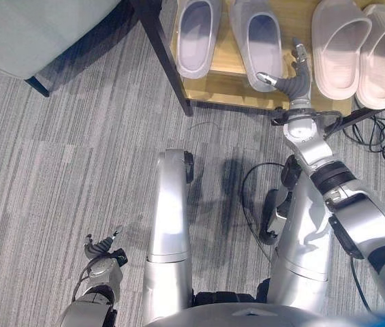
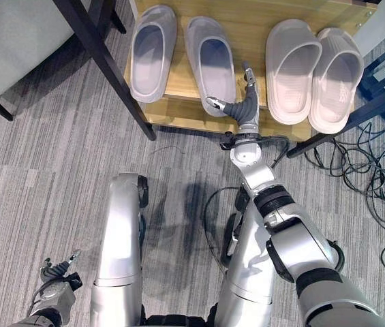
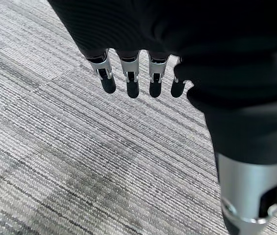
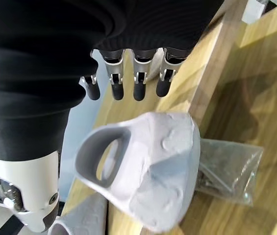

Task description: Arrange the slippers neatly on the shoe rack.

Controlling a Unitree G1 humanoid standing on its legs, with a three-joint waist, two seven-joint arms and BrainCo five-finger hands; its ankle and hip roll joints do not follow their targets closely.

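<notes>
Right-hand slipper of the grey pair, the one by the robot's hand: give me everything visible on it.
The grey slipper is a one-piece slide of smooth, foam-like material, with an open heel and a closed, rounded toe strap. It lies sole down on the wooden shelf, heel toward the robot, beside its twin. The right hand is at its heel corner with straight fingers; contact is unclear.

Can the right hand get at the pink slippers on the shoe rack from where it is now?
Probably yes. The right hand hovers open over the shoe rack, beside the right grey slipper. The pink slippers sit just to its right on the same shelf, with nothing between.
</notes>
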